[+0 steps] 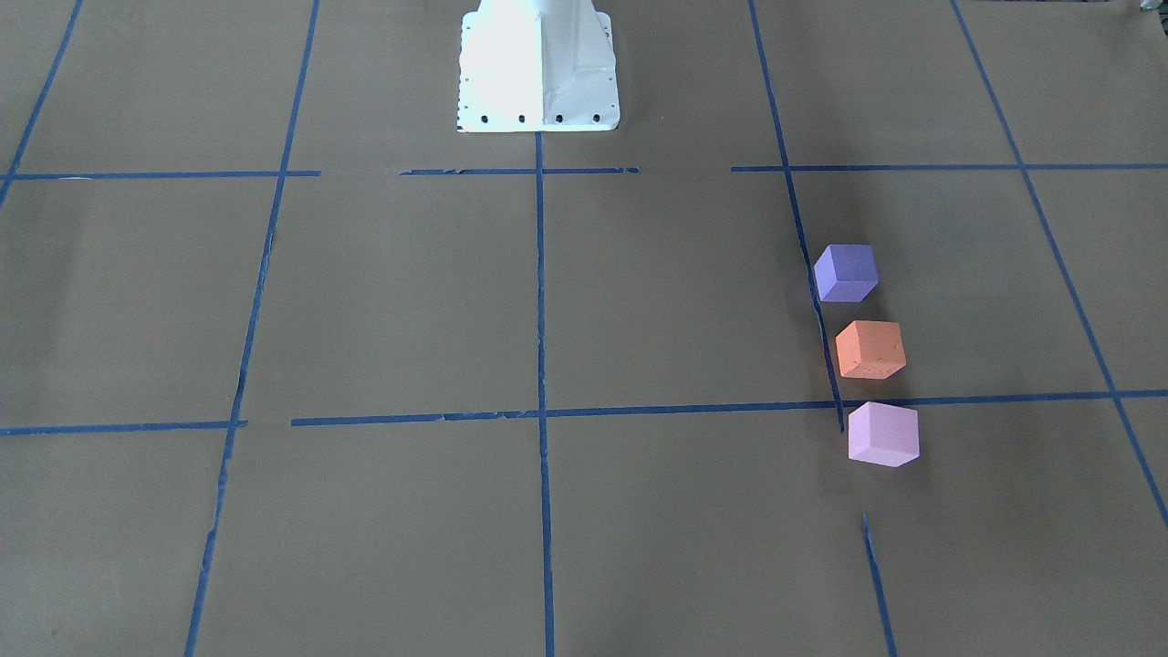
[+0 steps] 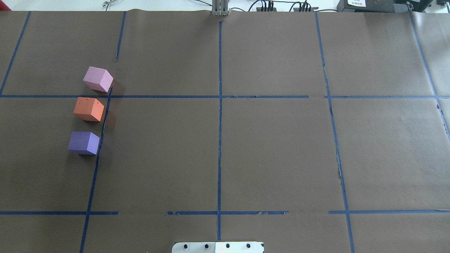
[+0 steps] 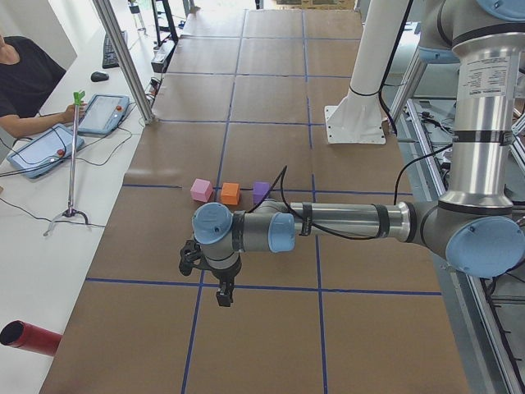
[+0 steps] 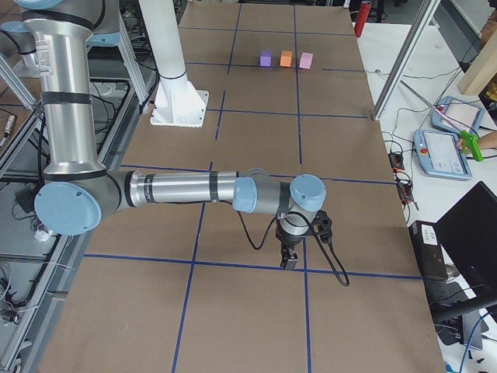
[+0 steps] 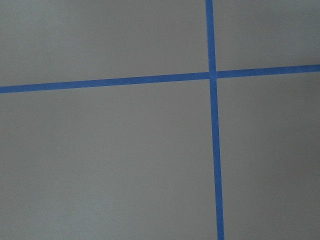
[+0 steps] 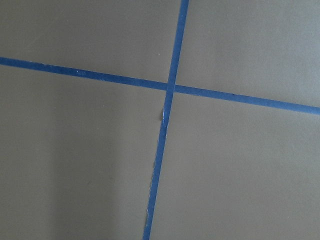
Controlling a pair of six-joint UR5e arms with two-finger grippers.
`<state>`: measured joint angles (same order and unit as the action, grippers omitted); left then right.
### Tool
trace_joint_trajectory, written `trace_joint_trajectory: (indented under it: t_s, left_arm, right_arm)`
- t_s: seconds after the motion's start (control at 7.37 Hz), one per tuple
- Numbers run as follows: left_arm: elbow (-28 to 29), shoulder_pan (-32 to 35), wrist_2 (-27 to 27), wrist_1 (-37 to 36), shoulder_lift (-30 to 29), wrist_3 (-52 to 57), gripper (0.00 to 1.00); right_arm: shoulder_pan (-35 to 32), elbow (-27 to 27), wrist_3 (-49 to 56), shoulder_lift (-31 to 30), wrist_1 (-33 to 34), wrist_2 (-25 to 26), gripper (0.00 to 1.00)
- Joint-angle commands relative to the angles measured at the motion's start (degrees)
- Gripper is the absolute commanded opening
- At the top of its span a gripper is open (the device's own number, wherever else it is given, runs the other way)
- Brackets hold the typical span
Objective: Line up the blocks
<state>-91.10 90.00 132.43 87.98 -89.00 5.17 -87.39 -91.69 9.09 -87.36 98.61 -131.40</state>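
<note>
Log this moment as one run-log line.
blocks: purple block, orange block, pink block in a row, apart | left arm, right arm: away from blocks | jaws: cannot tell | line: formed

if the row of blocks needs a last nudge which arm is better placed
Left, likely. The purple block, orange block and pink block lie on the robot's left side, with the left gripper hanging fairly near them. The right gripper hangs far off on the other side.
</note>
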Motion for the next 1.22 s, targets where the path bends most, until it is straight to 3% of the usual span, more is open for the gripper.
trace_joint_trajectory:
  t_s: [0.0, 1.09]
  left_arm:
    - [-0.22, 0.0, -0.06, 0.0, -0.03, 0.01, 1.0]
    - [-0.4, 0.0, 0.02, 0.0, -0.9, 0.01, 1.0]
  right_arm:
    - [0.02, -0.06, -0.04, 0.0, 0.0, 0.0, 1.0]
    - [0.02, 0.02, 0.05, 0.0, 0.0, 0.0, 1.0]
